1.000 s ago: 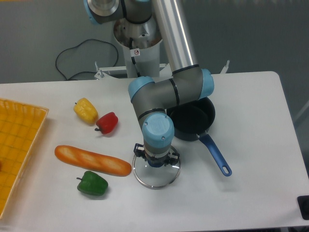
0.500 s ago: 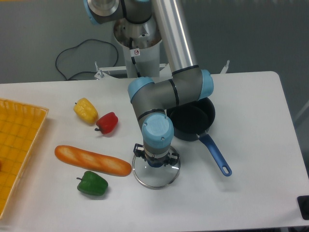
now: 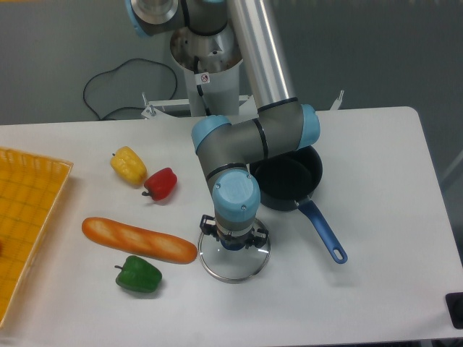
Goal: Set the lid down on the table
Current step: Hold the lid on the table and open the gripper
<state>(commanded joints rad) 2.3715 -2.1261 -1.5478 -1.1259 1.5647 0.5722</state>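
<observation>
One arm, one claw (image 3: 234, 243): the wrist points straight down over the lid (image 3: 234, 259), whose silver rim lies flat on the white table (image 3: 376, 173) directly beneath. The wrist housing hides the fingertips and the lid's centre knob, so whether the claw is clamped on the knob or has let go cannot be told from this view. The vertical approach suits a knob grasp, since it keeps the glass level as it meets the surface.

Behind the claw and to its right, just apart from the lid, sits the dark pot (image 3: 289, 181), uncovered, its blue handle (image 3: 323, 233) running forward past the lid's right side. The lid thus lies clear of the pot, on bare tabletop, which is the placement the task asks for; by this judgement only release and withdrawal remain, if they are not already done.

Left of the claw, the bread loaf (image 3: 138, 239) ends nearly touching the lid's rim, and the green pepper (image 3: 138, 275) lies further left and forward. The red pepper (image 3: 160, 183) and yellow pepper (image 3: 128, 165) lie behind and to the left, well apart, and the yellow tray (image 3: 29, 217) is farthest left. A straight lift would likely avoid nudging the loaf.
</observation>
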